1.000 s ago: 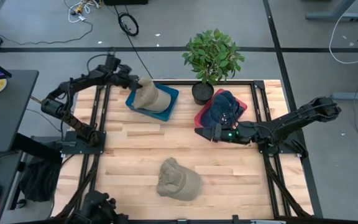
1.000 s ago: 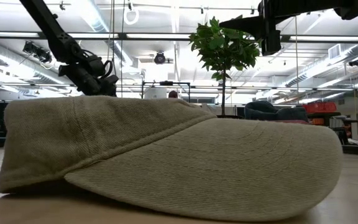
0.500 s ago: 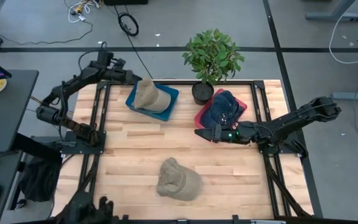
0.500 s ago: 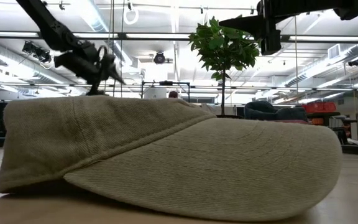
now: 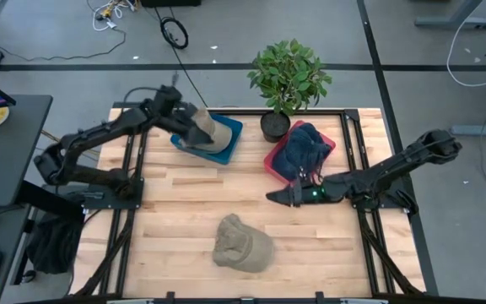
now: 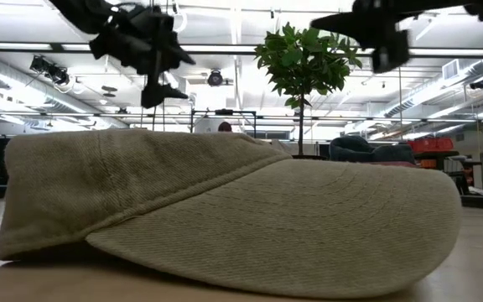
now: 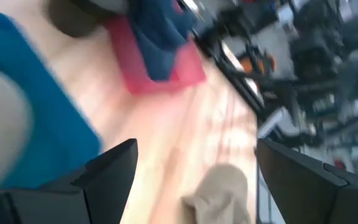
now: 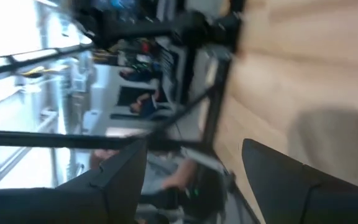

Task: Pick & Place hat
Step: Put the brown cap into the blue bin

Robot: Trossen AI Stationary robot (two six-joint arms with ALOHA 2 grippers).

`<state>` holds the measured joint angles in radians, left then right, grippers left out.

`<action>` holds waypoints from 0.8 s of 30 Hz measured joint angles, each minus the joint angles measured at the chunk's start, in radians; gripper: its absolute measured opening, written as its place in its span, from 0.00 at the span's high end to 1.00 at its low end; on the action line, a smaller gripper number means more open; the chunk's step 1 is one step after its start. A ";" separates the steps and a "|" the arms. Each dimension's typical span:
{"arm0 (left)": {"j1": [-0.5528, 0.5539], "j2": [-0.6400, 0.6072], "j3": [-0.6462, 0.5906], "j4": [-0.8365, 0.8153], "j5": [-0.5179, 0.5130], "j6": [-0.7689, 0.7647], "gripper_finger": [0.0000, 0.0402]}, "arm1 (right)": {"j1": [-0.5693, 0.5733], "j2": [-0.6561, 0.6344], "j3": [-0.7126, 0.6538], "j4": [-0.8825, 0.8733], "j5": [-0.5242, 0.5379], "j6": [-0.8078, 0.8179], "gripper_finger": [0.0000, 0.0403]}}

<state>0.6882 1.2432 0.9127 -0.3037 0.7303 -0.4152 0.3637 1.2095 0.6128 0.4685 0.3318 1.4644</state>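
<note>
A tan hat (image 5: pixel 243 243) lies on the wooden table near its near edge and fills the low view (image 6: pixel 225 222). A second tan hat (image 5: pixel 207 133) sits on a blue tray (image 5: pixel 233 128) at the far left. A navy hat (image 5: pixel 304 148) sits on a red tray (image 5: pixel 275 160) at the far right. My left gripper (image 5: pixel 186 116) hovers open above the far left side of the blue tray's hat. My right gripper (image 5: pixel 272 197) is open and empty above the bare table, just on the near side of the red tray.
A potted plant (image 5: pixel 287 80) stands at the far edge between the two trays. Black frame rails (image 5: pixel 133 169) run along the table's left and right sides. Bare wood lies between the trays and the near tan hat.
My left gripper has swung from beyond the blue tray's far left corner toward the table's right, rising, and now is over the tan hat on that tray. My right gripper has drawn away from the red tray toward the near edge. The hats have not moved.
</note>
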 joint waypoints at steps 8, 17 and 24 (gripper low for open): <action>-0.303 -0.001 0.000 -0.001 -0.219 -0.034 0.17 | 0.213 0.067 0.000 -0.089 0.148 0.272 0.34; -0.491 -0.001 0.000 0.014 -0.388 -0.081 0.17 | 0.387 0.326 0.089 0.011 0.286 0.517 0.34; -0.555 -0.001 0.000 0.056 -0.421 -0.165 0.17 | 0.432 0.497 0.157 -0.011 0.288 0.616 0.34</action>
<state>0.1336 1.2423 0.9127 -0.2480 0.3093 -0.5803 0.7962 1.7069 0.7700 0.4576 0.6198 2.0804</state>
